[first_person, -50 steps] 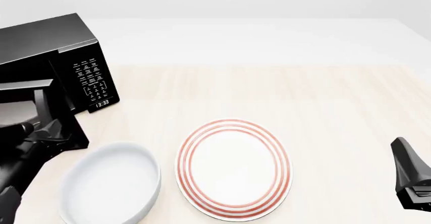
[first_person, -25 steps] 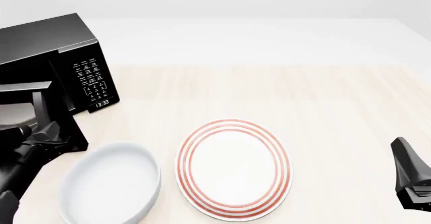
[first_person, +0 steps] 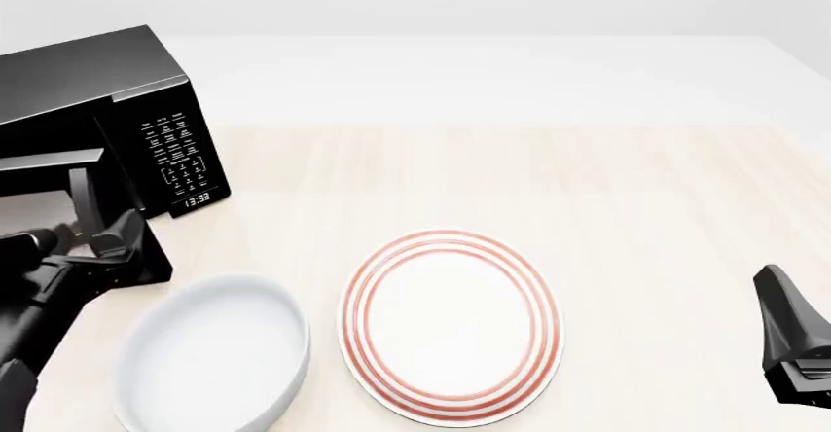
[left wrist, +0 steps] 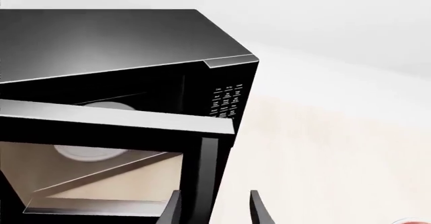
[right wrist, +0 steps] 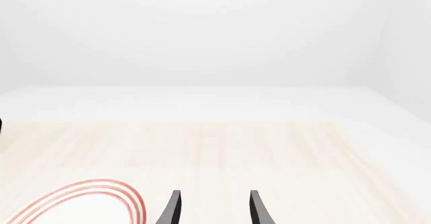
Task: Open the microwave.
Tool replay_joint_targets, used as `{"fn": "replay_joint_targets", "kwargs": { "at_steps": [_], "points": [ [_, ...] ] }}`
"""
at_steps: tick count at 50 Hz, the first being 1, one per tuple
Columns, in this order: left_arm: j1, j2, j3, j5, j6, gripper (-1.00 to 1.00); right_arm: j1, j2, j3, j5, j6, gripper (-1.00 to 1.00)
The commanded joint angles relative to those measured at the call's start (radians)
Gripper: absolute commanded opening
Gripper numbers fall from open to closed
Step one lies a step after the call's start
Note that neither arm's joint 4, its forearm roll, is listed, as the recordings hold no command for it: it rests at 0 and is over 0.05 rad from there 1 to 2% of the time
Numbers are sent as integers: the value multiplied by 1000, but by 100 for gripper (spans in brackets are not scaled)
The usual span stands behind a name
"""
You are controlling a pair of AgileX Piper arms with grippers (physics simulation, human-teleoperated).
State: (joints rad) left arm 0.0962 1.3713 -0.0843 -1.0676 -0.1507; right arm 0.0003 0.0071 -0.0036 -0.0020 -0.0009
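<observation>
Bare simulated kitchen-style tabletop: pale wood table (first_person: 624, 208), microwave (first_person: 91, 101), white bowl (first_person: 214, 354), red-rimmed plate (first_person: 452, 327), blank white backdrop.

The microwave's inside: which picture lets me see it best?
The left wrist view: the microwave fills it, door swung partly open, the round turntable visible through the door's window. The front view shows only its outside and button panel at the left edge. The right wrist view misses it.
</observation>
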Motion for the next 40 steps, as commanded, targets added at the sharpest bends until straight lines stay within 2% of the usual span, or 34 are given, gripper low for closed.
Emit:
{"fn": "replay_joint_targets", "kwargs": {
  "at_steps": [1, 19, 28, 34, 40],
  "points": [
    [-8, -15, -19, -21, -22, 100, 0, 0, 0, 0, 0, 100],
    [14, -8, -17, -22, -22, 100, 0, 0, 0, 0, 0, 100],
    [14, -75, -25, 49, -6, 100, 0, 0, 0, 0, 0, 100],
    [27, -79, -14, 45, -5, 100, 0, 0, 0, 0, 0, 100],
    [35, -138, -2, 89, 3, 100, 0, 0, 0, 0, 0, 100]
  ]
}}
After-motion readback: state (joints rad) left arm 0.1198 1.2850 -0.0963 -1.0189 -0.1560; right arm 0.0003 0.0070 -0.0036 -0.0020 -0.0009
